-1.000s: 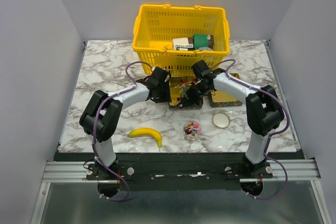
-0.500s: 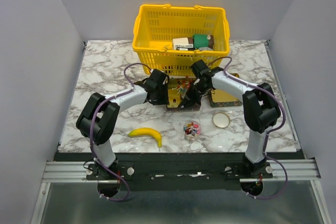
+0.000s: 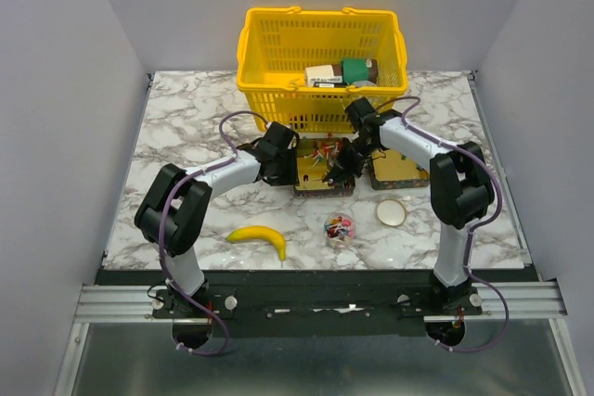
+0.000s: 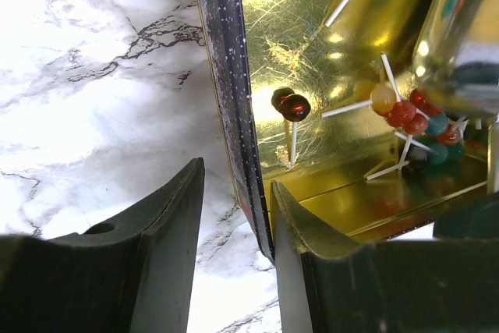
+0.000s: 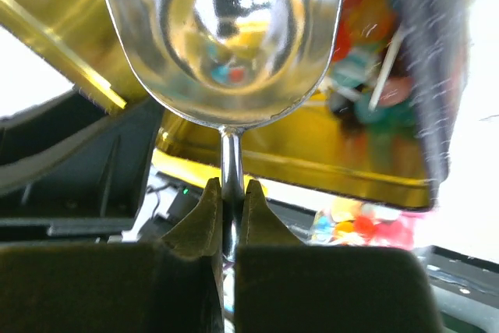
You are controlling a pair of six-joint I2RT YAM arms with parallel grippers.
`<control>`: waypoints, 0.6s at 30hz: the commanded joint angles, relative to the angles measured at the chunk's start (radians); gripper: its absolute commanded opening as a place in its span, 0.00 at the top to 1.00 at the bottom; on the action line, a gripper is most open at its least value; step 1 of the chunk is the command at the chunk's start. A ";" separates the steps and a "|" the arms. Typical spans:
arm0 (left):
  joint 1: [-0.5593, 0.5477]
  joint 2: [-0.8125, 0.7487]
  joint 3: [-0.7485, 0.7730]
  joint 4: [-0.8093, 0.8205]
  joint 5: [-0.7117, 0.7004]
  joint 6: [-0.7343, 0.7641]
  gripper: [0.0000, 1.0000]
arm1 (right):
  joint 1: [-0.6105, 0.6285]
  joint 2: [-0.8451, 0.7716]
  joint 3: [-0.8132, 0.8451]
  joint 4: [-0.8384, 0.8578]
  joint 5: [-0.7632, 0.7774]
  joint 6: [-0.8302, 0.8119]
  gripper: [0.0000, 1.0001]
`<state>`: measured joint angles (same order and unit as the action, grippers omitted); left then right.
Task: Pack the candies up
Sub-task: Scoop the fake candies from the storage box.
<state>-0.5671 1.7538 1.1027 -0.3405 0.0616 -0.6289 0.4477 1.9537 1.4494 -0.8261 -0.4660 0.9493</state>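
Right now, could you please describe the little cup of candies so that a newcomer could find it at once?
Start at the yellow basket at the back of the marble table and come forward past the gold-lined box. The clear cup stands alone near the front edge, between the banana and a flat round lid; it is full of tiny multicoloured candies.

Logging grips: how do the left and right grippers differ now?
The left gripper stands open astride the dark-edged wall of the shiny gold box, a gap showing beside one finger; the right gripper is shut on the thin handle of the silver metal scoop. The left gripper lifts nothing; the right gripper holds the scoop over the box. Both are at that box.
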 commanded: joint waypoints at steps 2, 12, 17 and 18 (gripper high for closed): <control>-0.001 0.001 -0.010 -0.098 -0.028 0.028 0.84 | -0.040 0.076 0.045 -0.113 0.219 -0.063 0.99; -0.001 0.023 0.037 -0.100 -0.028 0.014 0.84 | -0.035 0.047 -0.029 -0.051 0.306 -0.220 1.00; -0.001 0.030 0.057 -0.104 -0.032 0.011 0.83 | -0.026 0.045 -0.055 -0.033 0.319 -0.285 1.00; -0.001 0.032 0.059 -0.104 -0.032 0.009 0.83 | -0.023 0.042 -0.057 -0.031 0.319 -0.299 1.00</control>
<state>-0.5720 1.7695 1.1389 -0.3656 0.0620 -0.6327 0.4435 1.9694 1.4494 -0.8413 -0.3428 0.7444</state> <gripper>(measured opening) 0.454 0.076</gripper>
